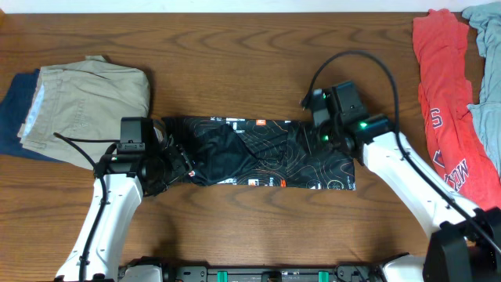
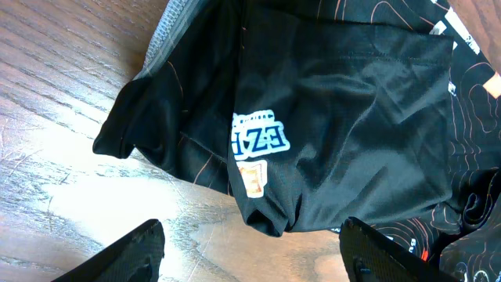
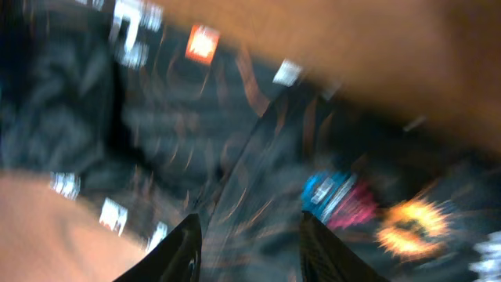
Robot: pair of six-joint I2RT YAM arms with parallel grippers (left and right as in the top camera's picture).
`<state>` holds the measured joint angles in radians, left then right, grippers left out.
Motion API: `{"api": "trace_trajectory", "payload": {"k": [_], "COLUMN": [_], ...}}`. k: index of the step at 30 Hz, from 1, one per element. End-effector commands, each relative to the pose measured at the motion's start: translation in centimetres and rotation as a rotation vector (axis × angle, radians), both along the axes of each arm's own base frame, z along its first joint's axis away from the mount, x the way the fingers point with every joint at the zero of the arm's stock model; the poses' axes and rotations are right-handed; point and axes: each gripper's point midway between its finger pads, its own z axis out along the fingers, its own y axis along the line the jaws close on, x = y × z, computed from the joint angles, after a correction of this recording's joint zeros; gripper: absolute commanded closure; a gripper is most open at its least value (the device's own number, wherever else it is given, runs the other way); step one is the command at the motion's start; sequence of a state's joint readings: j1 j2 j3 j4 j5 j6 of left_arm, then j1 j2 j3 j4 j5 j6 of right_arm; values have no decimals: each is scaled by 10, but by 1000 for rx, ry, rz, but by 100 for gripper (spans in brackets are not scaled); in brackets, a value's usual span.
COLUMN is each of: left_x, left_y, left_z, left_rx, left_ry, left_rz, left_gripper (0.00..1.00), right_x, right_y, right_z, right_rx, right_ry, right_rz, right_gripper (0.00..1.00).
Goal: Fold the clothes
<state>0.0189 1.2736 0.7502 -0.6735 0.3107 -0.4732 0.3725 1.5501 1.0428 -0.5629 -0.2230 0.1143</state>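
Jersey (image 1: 258,153) runs left-right on worktop (image 1: 235,47); left jaws released at its left end, right jaws parted above its right.

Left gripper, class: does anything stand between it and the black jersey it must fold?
Nothing visible does. In the left wrist view the left gripper has its fingers open at the bunched end of the black jersey, one over bare wood and the other over the cloth.

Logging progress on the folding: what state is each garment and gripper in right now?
black jersey: folded into a long strip
khaki garment: folded, atop blue garment
red shirt: unfolded, rumpled
left gripper: open, empty
right gripper: open, above black jersey
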Motion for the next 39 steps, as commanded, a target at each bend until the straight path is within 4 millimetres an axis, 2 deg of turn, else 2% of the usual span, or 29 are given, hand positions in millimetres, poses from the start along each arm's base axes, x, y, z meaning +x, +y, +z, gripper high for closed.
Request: {"api": "trace_trajectory", "payload": {"k": [1, 5, 10, 13, 17, 22, 29, 31, 36, 39], "left_x": [-3, -3, -3, -3, -3, -4, -4, -4, -4, -4], "left_y": [2, 2, 2, 2, 2, 2, 2, 2, 2, 2], "left_z": [-5, -5, -5, -5, -5, -5, -5, -5, -5, -5], "left_rx": [11, 11, 11, 11, 11, 11, 11, 11, 11, 11], "left_ry": [16, 16, 16, 16, 16, 17, 20, 20, 20, 20], "left_rz": [-5, -5, -5, -5, -5, -5, -5, -5, -5, -5], "left_gripper": [27, 27, 27, 27, 26, 27, 27, 26, 26, 26], "right_x": [14, 11, 19, 28, 35, 39, 39, 40, 49, 53], "right_y": [-15, -13, -27, -17, 8, 16, 24, 24, 22, 10], "right_z": [-2, -24, -58, -69, -78, -82, -75, -68, -23, 10], "right_rx": [-53, -79, -155, -119, -14, 11, 43, 50, 92, 90], "right_ry": [-22, 31, 80, 72, 81, 71, 56, 40, -64, -145], "right_rz": [-140, -134, -241, -229, -175, -155, -101, -101, -109, -147], "right_gripper": [61, 60, 63, 64, 64, 61, 59, 58, 56, 54]}}
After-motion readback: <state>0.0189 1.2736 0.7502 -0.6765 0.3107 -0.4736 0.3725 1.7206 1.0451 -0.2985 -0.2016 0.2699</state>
